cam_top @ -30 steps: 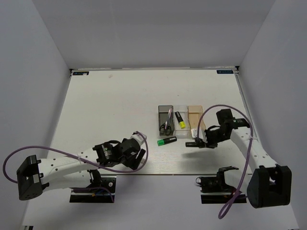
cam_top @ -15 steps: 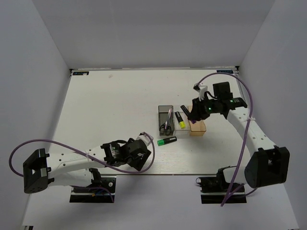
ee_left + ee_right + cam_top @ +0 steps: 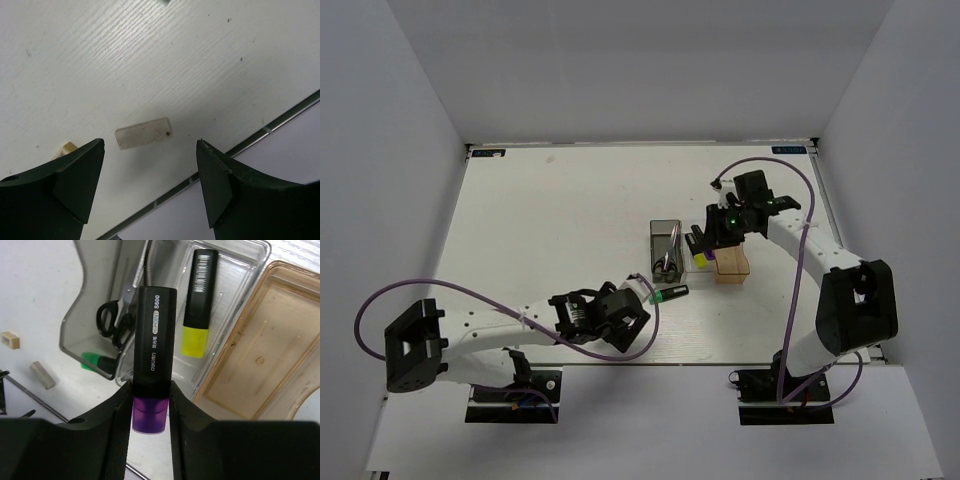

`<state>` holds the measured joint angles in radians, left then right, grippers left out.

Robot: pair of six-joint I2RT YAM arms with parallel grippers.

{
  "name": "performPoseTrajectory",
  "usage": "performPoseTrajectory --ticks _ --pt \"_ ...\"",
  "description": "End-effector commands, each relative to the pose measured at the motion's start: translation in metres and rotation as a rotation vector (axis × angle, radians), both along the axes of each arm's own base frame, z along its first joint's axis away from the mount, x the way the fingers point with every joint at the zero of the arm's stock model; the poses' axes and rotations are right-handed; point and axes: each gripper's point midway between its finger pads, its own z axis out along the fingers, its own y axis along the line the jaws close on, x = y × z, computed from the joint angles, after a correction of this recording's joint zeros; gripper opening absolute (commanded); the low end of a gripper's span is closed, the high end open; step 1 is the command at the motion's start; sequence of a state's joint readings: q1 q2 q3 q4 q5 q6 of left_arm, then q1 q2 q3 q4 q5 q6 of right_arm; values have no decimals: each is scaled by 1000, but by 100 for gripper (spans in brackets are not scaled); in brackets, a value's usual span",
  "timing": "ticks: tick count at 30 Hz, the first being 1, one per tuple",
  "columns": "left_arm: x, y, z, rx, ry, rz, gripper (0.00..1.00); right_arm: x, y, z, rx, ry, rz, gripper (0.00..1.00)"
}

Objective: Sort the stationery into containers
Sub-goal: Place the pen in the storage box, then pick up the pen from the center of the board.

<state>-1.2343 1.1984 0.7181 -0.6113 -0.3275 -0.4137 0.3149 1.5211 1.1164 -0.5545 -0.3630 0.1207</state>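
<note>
My right gripper is shut on the purple-ended highlighter and holds it above the clear bin, where the yellow highlighter lies. The scissors lie in the dark grey bin. The tan bin holds nothing. The green highlighter lies on the table in front of the dark grey bin. My left gripper stands open over the grey eraser, apart from it. The beige eraser peeks out by its left finger.
The table's front edge runs just in front of the grey eraser in the left wrist view. The three bins stand side by side right of the table's centre, the tan bin rightmost. A purple cable loops from each arm.
The right arm carried the purple highlighter from the table's front up to the bins and now leftward over the clear one. The left gripper slid right toward the green highlighter, jaws slightly wider.
</note>
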Motion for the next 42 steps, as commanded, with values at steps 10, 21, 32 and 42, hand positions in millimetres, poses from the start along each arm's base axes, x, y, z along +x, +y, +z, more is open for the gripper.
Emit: performPoseTrajectory --ticks 10,21,32,42 --pt "41 -57 28 -55 -213 -136 90 15 3 -10 -23 -44 21 68" --pt "71 -84 22 -180 -164 -172 63 -21 0 46 84 -366 222 0" --pt "89 -112 7 -154 -79 -177 57 -59 -23 66 88 -532 258 10" --pt "99 -106 -12 -118 -50 -163 62 -62 -28 59 117 -500 219 8"
